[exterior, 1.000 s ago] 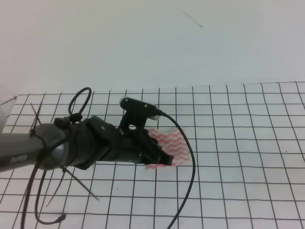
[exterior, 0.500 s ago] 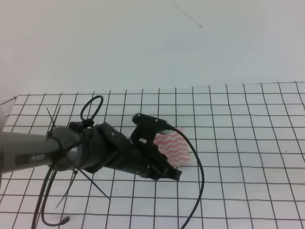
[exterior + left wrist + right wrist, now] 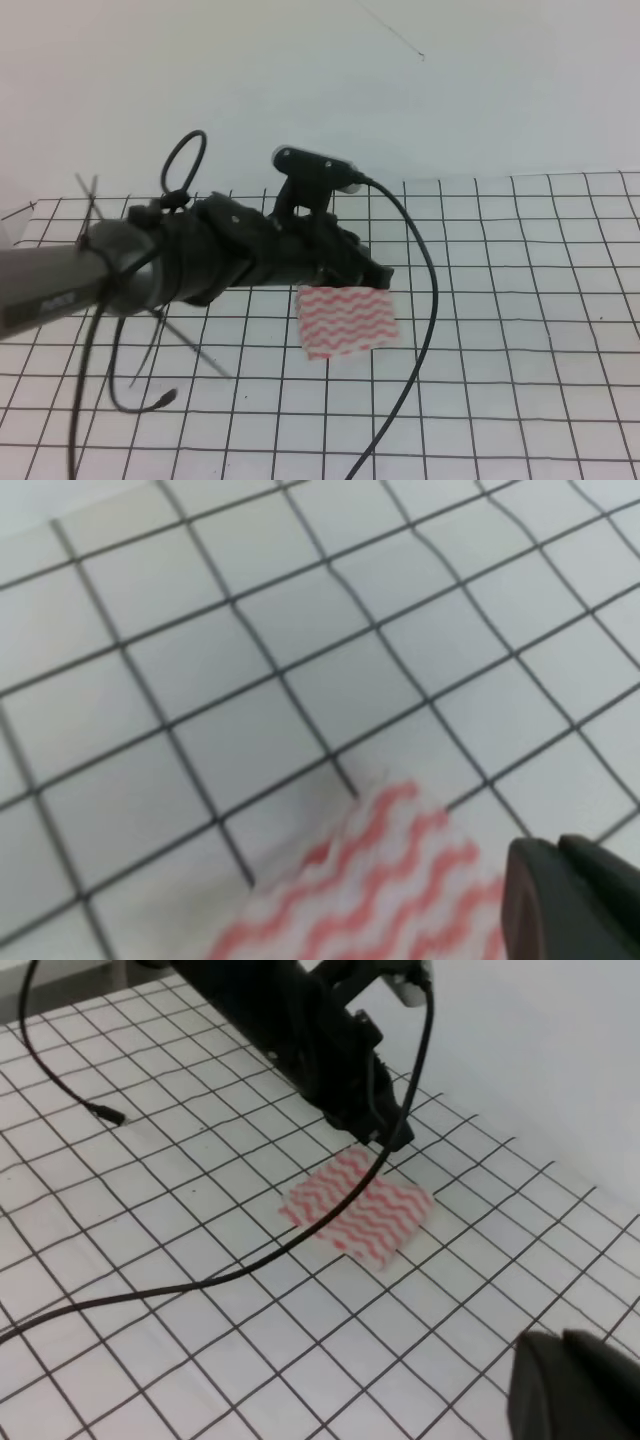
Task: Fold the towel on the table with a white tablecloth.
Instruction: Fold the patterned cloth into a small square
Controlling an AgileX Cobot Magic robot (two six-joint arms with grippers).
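Only one towel [image 3: 346, 321] is in view, a small cloth with pink-red and white wavy stripes, lying flat on the counter [image 3: 520, 300], whose white tablecloth carries a thin black square grid. It covers a few grid squares near the middle of the exterior high view and looks like a neat, slightly skewed rectangle (whether it is one layer or several cannot be told). No container shows in any view.

Two arms are present. The left arm [image 3: 200, 265] reaches in from the left of the high view, dark and wrapped with cables, and the left gripper [image 3: 372, 274] sits just above the towel's far edge. Whether its fingers are apart or together cannot be told, since they are hidden behind the wrist body. One black cable [image 3: 415, 330] hangs from the wrist camera and loops down past the towel's right side.

The right gripper [image 3: 575, 1385] shows only as a dark shape at the corner of its own wrist view, well apart from the towel; its fingers cannot be judged either.
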